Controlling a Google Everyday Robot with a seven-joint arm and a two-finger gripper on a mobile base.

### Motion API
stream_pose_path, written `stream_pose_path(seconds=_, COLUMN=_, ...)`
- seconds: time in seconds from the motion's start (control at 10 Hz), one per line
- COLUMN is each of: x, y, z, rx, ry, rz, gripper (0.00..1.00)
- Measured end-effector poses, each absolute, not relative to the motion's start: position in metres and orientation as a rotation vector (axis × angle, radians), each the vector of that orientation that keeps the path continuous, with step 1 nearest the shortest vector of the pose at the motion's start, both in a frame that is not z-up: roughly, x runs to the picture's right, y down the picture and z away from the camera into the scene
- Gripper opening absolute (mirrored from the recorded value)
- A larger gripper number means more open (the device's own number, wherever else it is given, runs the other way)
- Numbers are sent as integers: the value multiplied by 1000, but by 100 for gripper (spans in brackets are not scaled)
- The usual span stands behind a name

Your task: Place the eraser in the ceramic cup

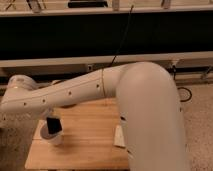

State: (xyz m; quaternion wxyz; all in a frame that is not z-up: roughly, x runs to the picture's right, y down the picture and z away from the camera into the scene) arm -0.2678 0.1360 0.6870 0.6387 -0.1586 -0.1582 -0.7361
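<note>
The eraser point(53, 125) is a small black slab. It hangs upright just under my white forearm, with its lower end at or just inside the rim of the white ceramic cup point(52, 138). The cup stands on the left part of the wooden table point(85, 150). My gripper point(51, 118) is mostly hidden behind the forearm, directly above the cup, and is shut on the eraser's top end.
A pale cream block point(119, 136) lies on the table right of centre, partly hidden by my upper arm point(150, 115). A dark cabinet wall point(75, 35) runs behind the table. The floor point(197, 120) shows at the right.
</note>
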Motion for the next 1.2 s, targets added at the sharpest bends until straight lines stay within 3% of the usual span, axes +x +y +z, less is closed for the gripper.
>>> stream_pose_path(seconds=0.4, x=-280, y=140, z=687, rx=-336, ry=-349, rz=-1696, gripper=3)
stream_pose_path(seconds=1.0, x=-278, y=137, z=691, rx=-329, ry=-337, rz=-1685, gripper=61)
stream_pose_path(seconds=1.2, x=-278, y=137, z=692, rx=-326, ry=-335, rz=-1683, gripper=70)
